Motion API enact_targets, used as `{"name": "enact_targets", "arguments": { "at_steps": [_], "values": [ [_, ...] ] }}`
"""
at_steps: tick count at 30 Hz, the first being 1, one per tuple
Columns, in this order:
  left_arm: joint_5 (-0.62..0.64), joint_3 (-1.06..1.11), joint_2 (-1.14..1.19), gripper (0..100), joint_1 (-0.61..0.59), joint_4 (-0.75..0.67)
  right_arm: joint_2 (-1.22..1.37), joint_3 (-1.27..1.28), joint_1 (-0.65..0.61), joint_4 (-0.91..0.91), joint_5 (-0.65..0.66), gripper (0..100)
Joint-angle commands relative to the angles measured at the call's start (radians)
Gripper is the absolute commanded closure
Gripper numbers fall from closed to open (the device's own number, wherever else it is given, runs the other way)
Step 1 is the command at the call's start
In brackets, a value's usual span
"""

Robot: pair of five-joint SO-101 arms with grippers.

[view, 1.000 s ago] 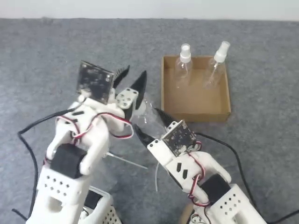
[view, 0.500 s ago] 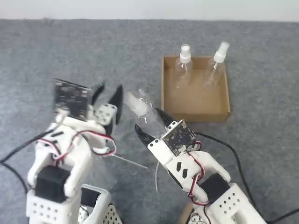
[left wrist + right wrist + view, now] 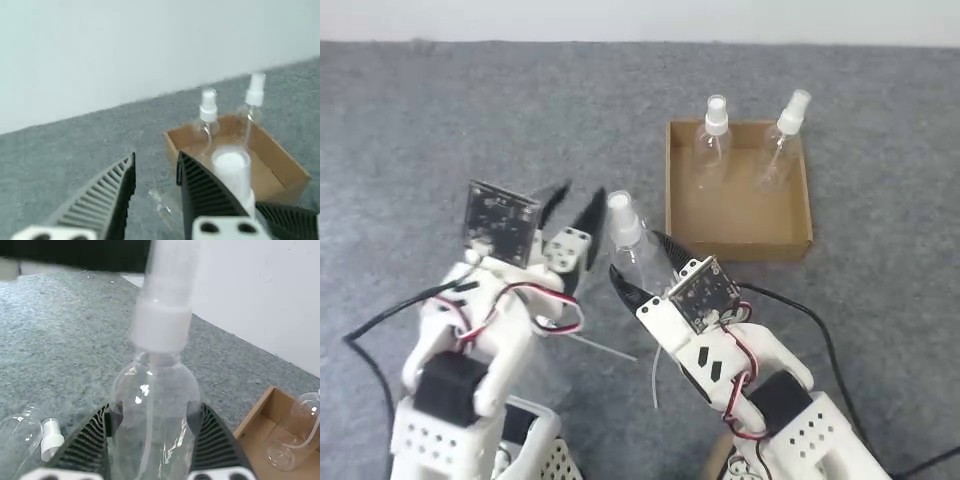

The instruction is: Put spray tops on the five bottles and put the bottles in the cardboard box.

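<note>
Surface: grey carpet (image 3: 410,120) runs to a white wall (image 3: 620,18) along the top edge.
Cardboard box (image 3: 738,246): right of centre, two spray-topped bottles (image 3: 712,148) at its far wall.
Right gripper (image 3: 636,257): fingers clamped round an upright clear bottle (image 3: 632,250) with its spray top (image 3: 619,203) on, centre frame, just left of the box.
Left gripper (image 3: 574,202): fingers spread, holding nothing, just left of that bottle.

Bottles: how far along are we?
Done: two capped bottles stand in the cardboard box. In hand: the right gripper holds a third bottle, spray top on, outside the box; the left gripper is open beside it. Left: box it, then the rest; two loose bottles lie on the carpet.
</note>
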Motion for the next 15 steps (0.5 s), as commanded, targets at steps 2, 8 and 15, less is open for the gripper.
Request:
{"name": "enact_targets", "arguments": {
  "at_steps": [2,8,15],
  "values": [
    [-0.009,-0.145,0.011,87,-0.069,0.109,-0.027,-0.034,0.027,-0.004,-0.009,99.2],
    [-0.008,-0.088,-0.095,87,-0.118,0.173,-0.021,-0.152,0.094,0.051,-0.011,99.2],
    [-0.006,0.219,-0.35,80,-0.028,0.144,0.236,-0.359,0.094,0.061,-0.012,99.2]
  ]
}}
